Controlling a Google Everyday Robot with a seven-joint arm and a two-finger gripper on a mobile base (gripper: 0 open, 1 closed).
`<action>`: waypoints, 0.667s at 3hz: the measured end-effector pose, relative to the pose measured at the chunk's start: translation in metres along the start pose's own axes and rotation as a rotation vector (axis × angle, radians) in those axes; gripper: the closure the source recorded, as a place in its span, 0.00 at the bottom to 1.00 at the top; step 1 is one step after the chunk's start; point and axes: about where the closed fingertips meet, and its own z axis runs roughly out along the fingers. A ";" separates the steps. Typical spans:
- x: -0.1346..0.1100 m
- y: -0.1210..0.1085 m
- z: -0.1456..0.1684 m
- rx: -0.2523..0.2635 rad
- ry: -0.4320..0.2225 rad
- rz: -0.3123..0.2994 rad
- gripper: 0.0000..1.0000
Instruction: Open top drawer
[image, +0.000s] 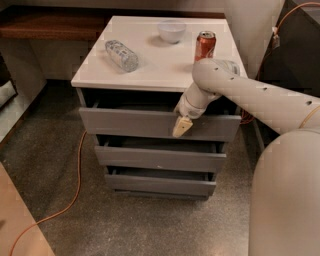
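The top drawer (130, 123) is a wide gray drawer with a flat, handleless front, under the white top of a three-drawer cabinet. It stands pulled out a little, with a dark gap showing behind its upper edge. My gripper (181, 126) hangs from the white arm that reaches in from the right. Its cream tip lies against the drawer front, right of center, just below the upper edge. The two lower gray drawers (160, 159) also stand slightly out.
On the white cabinet top (165, 65) lie a clear plastic bottle (121, 54), a white bowl (171, 31) and a red can (205, 45). An orange cable (75, 185) runs over the speckled floor at left. My white body (285, 200) fills the lower right.
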 end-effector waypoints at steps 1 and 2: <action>0.000 0.008 -0.002 0.012 0.006 -0.003 0.51; -0.002 0.050 -0.015 0.073 0.034 -0.011 0.81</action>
